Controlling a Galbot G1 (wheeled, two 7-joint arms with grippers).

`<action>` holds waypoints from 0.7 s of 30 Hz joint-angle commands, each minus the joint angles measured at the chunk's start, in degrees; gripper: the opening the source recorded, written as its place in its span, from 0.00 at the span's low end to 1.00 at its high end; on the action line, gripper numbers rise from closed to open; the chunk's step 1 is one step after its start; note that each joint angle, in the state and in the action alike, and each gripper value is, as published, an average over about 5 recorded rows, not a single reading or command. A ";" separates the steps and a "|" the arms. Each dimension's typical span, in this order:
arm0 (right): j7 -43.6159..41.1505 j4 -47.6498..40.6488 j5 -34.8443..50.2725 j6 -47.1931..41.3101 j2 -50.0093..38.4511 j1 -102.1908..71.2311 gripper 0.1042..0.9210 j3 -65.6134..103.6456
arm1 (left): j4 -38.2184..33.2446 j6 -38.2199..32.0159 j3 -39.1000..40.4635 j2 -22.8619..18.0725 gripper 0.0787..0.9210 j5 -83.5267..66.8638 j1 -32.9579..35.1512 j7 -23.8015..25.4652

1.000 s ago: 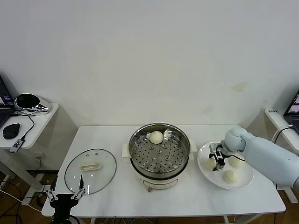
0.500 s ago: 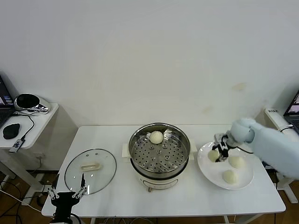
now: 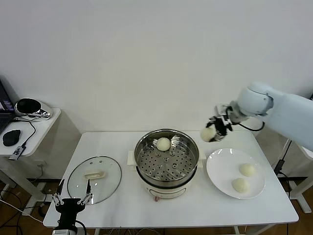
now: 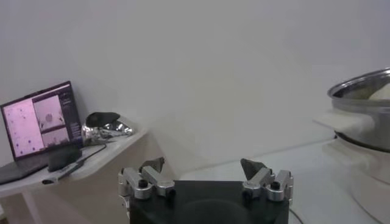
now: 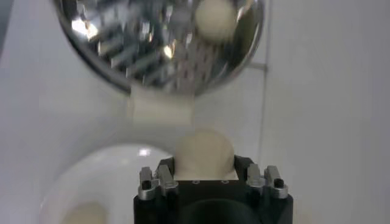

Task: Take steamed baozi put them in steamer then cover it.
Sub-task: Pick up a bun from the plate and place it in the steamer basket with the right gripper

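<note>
Cream-white, smooth, seemingly round baozi (image 3: 208, 133) held aloft by right gripper (image 3: 215, 128).

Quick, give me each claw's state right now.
Left claw: open, empty, parked by the cover.
Right claw: closed on a baozi, lifted beside the steamer.

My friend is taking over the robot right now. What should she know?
Right gripper: shut on a baozi, held in the air between the plate and the steamer.
Left gripper: open, parked at the table's front edge by the cover.
Done: one bun sits in the steamer.
Left: drop this bun in, move the two buns on the plate, then put the cover on.
</note>
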 commanded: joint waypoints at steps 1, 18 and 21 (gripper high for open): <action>7.44 -0.77 14.99 -10.13 17.63 2.97 0.62 -5.57 | -0.04 0.50 -0.15 -0.23 0.88 -0.37 -0.10 0.03; 10.92 -11.84 14.33 -16.07 29.68 -5.68 0.62 -7.19 | 0.66 0.08 -0.44 -1.22 0.88 -0.39 -0.54 -0.04; 11.11 -12.74 13.80 -16.10 30.27 -6.47 0.62 -7.19 | 0.73 0.04 -0.48 -1.23 0.88 -0.41 -0.51 -0.04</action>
